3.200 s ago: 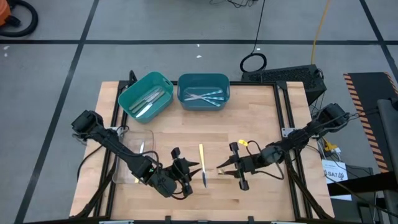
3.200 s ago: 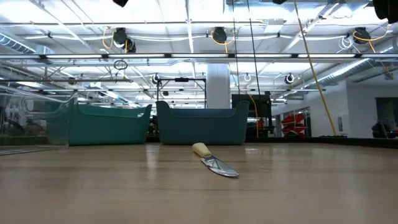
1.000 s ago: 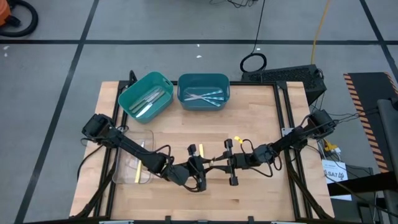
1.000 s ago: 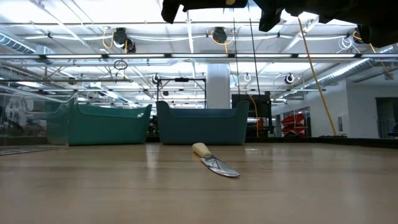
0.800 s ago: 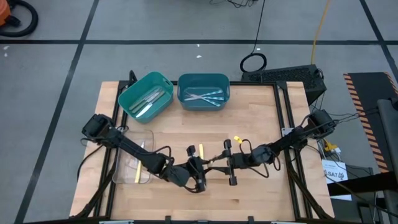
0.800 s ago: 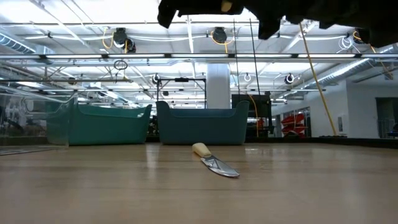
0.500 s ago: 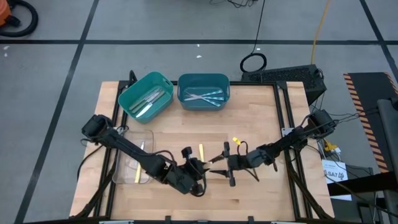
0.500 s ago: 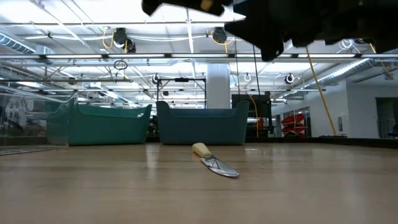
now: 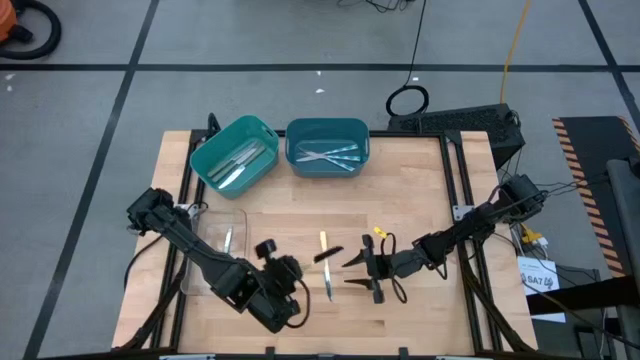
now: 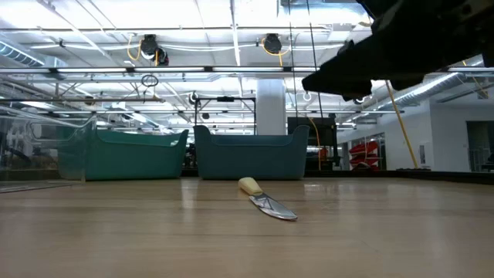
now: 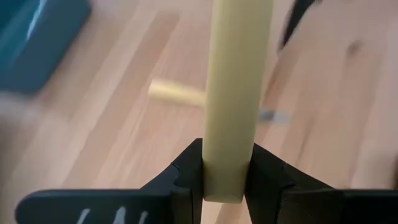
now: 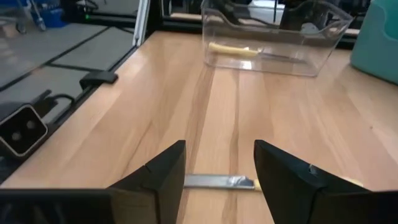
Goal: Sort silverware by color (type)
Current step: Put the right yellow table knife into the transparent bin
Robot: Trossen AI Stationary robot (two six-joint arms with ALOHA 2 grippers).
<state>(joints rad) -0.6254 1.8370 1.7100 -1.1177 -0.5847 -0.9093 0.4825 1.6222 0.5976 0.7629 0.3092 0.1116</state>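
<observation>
My left gripper (image 11: 227, 177) is shut on a yellow-handled utensil (image 11: 239, 81), and in the high view it (image 9: 312, 259) hovers over the middle of the table. Just beneath it, a yellow-handled knife (image 9: 325, 268) lies flat on the wood, also seen in the low view (image 10: 266, 202). My right gripper (image 9: 356, 270) is open and empty just right of that knife, whose blade (image 12: 217, 182) shows between its fingers. More silverware lies in the two teal bins and the clear tray. My left gripper pinches the yellow handle between its two fingers at the handle's end (image 11: 225, 186). The utensil sticks out forward in line with the fingers. It is lifted clear of the table and crosses above the knife lying there.
A teal bin (image 9: 262, 131) with pale utensils and a second teal bin (image 9: 327, 124) with light-blue ones stand at the far edge. A clear tray (image 9: 200, 268), left of centre, holds a yellow-handled utensil (image 12: 233, 50). Bare wood lies to the near and right sides.
The two grippers were tip to tip over the table's middle. My left gripper has since drawn back toward the table's left, with the yellow-handled utensil between its fingers. My right gripper has stayed close to the lying knife, which has not moved.
</observation>
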